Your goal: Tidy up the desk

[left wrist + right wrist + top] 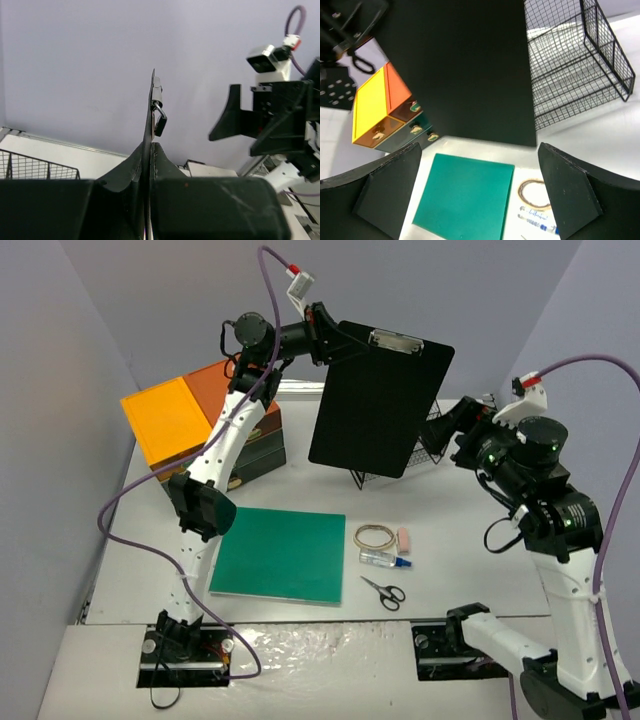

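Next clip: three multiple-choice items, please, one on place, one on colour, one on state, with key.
1. The scissors lie: A on the desk, right of the green board; B on the green board; C in the right jaws.
2. The clipboard is: A white; B black; C orange.
3. The clipboard is: A flat on the desk; B held aloft in the left jaws; C in both arms' jaws.
1 A, bare desk beside the board; 2 B, its face is black; 3 B, left jaws pinch its edge, right jaws open and apart.
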You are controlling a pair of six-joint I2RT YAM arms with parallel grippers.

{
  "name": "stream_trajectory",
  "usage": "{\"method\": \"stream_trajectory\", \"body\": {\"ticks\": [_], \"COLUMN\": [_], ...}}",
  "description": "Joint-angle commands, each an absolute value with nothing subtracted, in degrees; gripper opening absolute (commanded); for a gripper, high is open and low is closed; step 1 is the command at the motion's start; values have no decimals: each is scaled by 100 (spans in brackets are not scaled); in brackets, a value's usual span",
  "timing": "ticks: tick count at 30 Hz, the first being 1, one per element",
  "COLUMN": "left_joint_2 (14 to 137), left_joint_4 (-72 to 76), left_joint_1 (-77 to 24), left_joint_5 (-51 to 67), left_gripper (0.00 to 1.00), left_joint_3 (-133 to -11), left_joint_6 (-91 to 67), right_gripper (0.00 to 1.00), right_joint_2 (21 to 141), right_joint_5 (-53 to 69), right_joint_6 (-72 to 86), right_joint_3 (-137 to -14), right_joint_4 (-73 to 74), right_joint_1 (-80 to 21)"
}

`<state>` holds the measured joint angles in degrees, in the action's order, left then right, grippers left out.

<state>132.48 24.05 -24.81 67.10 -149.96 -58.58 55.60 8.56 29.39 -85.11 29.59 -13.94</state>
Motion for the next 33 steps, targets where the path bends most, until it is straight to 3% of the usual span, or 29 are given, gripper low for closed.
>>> {"method": "stream_trajectory", "body": {"ticks": [1, 21, 33], "left_joint_2": [13403, 13651, 14238], "left_joint_4": [3082, 3176, 4088], "left_joint_1": [-2547, -2651, -2600], "left_joint_5": [5810, 4781, 3967], "left_gripper": [0, 0, 0], "left_joint_3": [-15500, -15339, -15698], "left_joint_6": [-5830, -4759, -4611], "right_gripper": [100, 100, 100], "right_joint_2": [5178, 5340, 5554], "right_joint_5": [817, 401, 1247], "right_joint_6": [3119, 3096, 3244], "right_joint_3": [-8444, -8425, -8278], "right_joint_4": [3054, 2930, 2558], "right_joint_1": [-1407, -1413, -1408]}}
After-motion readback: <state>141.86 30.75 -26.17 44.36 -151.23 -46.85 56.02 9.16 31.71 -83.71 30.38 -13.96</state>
